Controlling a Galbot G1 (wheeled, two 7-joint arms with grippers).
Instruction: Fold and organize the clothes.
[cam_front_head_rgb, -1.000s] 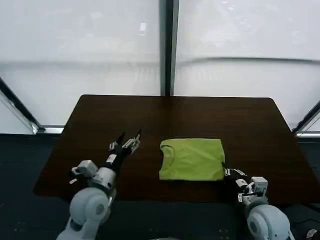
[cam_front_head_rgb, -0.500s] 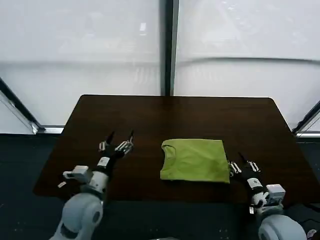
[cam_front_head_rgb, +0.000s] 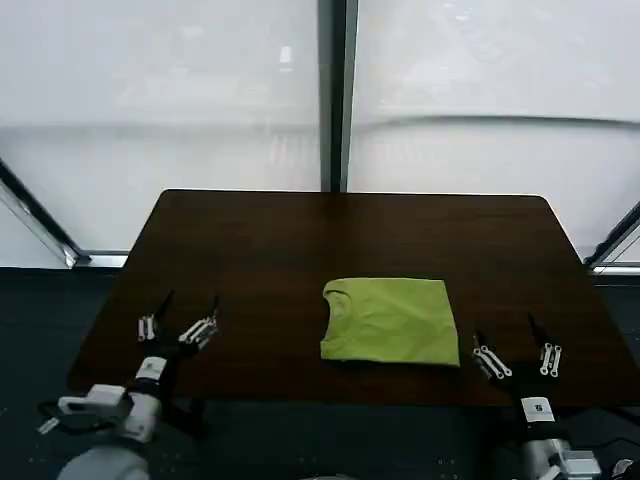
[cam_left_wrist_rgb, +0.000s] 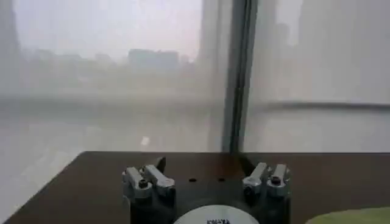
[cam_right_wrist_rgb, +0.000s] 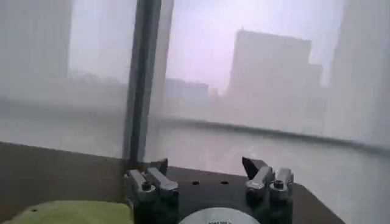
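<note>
Both open pincers, left (cam_front_head_rgb: 181, 316) and right (cam_front_head_rgb: 515, 345), now withdrawn from folded T-shirt (cam_front_head_rgb: 390, 319) between them.

No legible text or markings.

left gripper (cam_left_wrist_rgb: 206, 173) low over the dark brown table (cam_left_wrist_rgb: 91, 182), fingers (cam_left_wrist_rgb: 146, 181) spread wide apart, nothing between them. both fingertips point toward the table's far edge. sliver of the lime-green t-shirt (cam_left_wrist_rgb: 352, 215) visible beside the gripper, lying on the table, apart from the fingers. past the far edge: frosted window panes (cam_left_wrist_rgb: 109, 79) split by a dark vertical mullion (cam_left_wrist_rgb: 239, 73), hazy building outlines behind the glass.
</note>
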